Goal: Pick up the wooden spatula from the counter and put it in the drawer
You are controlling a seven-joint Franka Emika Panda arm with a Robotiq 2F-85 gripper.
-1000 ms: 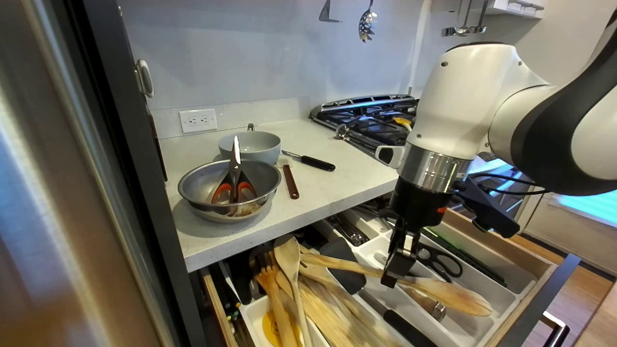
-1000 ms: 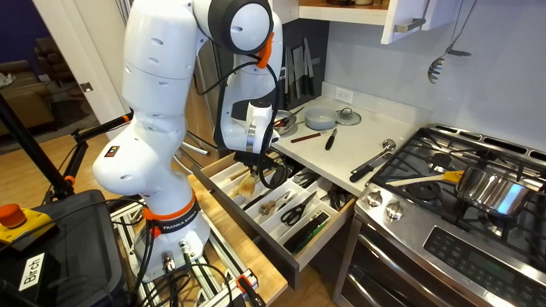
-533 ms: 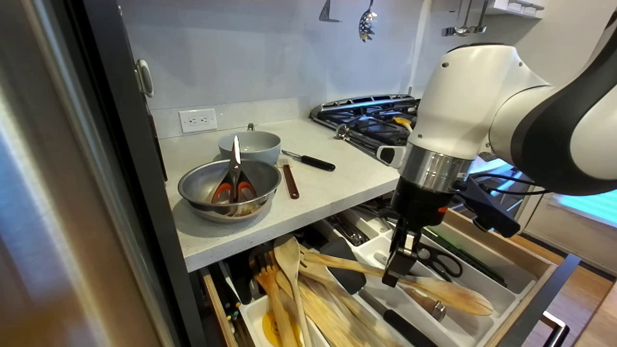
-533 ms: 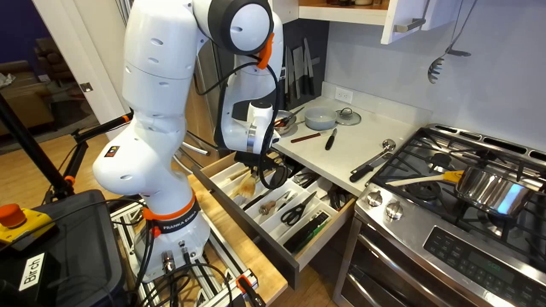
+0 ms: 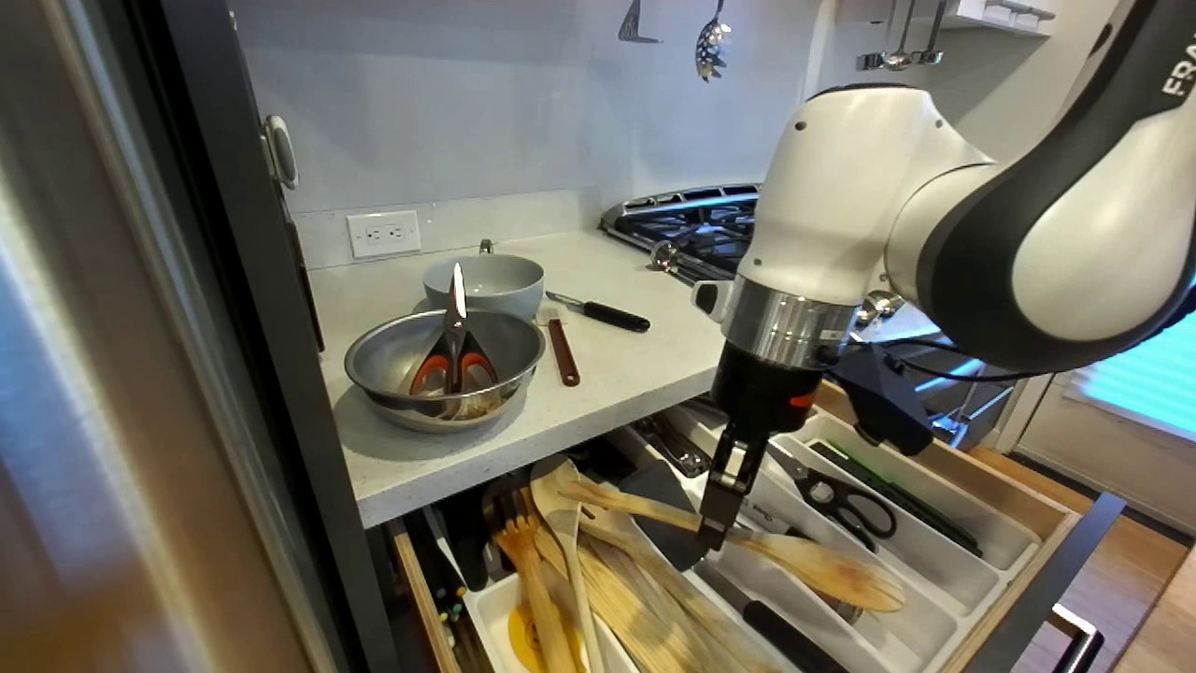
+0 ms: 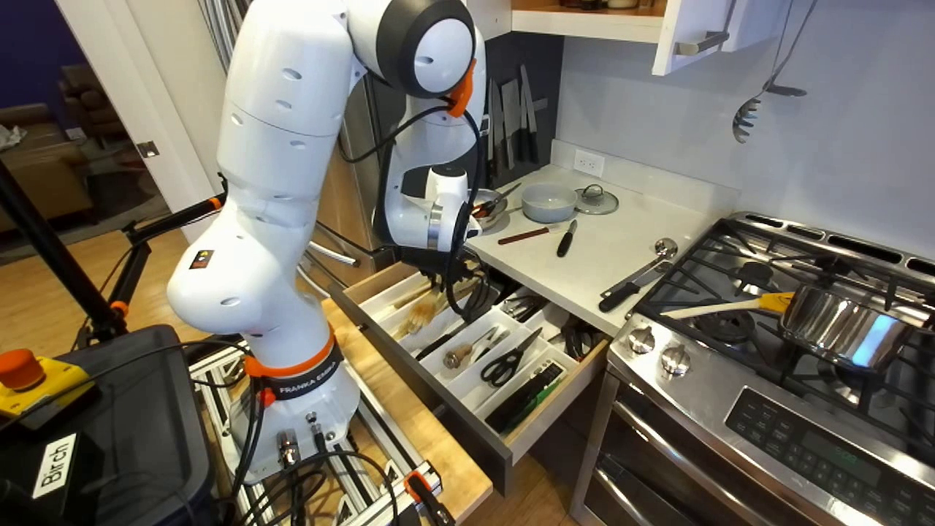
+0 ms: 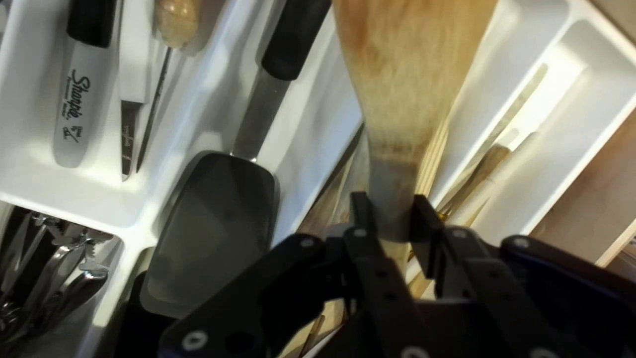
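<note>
Utensils [image 5: 635, 598] seemingly close beneath gripper [image 7: 391, 216]

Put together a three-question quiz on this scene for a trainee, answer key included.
1. Multiple choice. What do the jaws grip?
A) the reddish-brown utensil
B) the wooden spatula
C) the marker
2. True or false: the drawer stands pulled out from under the counter.
3. Fill the gap: the metal bowl on the counter holds a pair of ____.

Key
1: B; its narrow part is between them in the wrist view.
2: True.
3: scissors, with orange on the handles.
</note>
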